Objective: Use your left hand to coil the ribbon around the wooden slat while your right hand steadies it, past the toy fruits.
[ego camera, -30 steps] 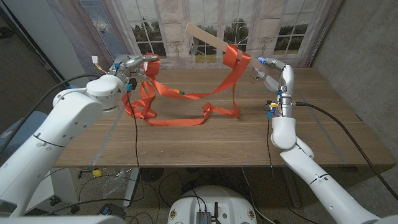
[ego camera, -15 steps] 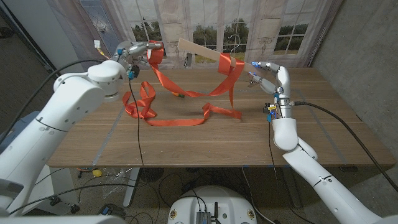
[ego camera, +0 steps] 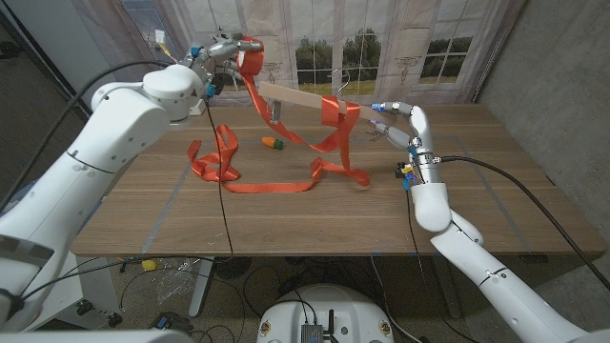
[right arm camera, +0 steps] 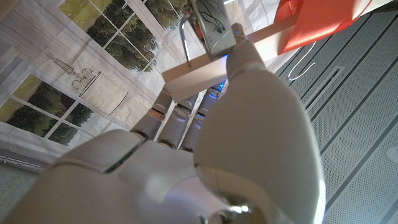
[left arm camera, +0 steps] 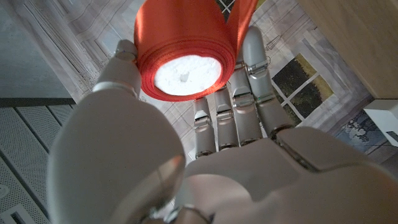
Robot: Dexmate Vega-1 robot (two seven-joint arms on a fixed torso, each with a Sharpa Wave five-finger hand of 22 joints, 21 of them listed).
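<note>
One wrap of ribbon on wooden slat, raised over the table. Left hand pinching spool beyond slat's free end; right hand clamping other end. Risk: taut pull twisting slat loose; slack snagging toy carrot beneath.

small toy carrot on the table.
</note>
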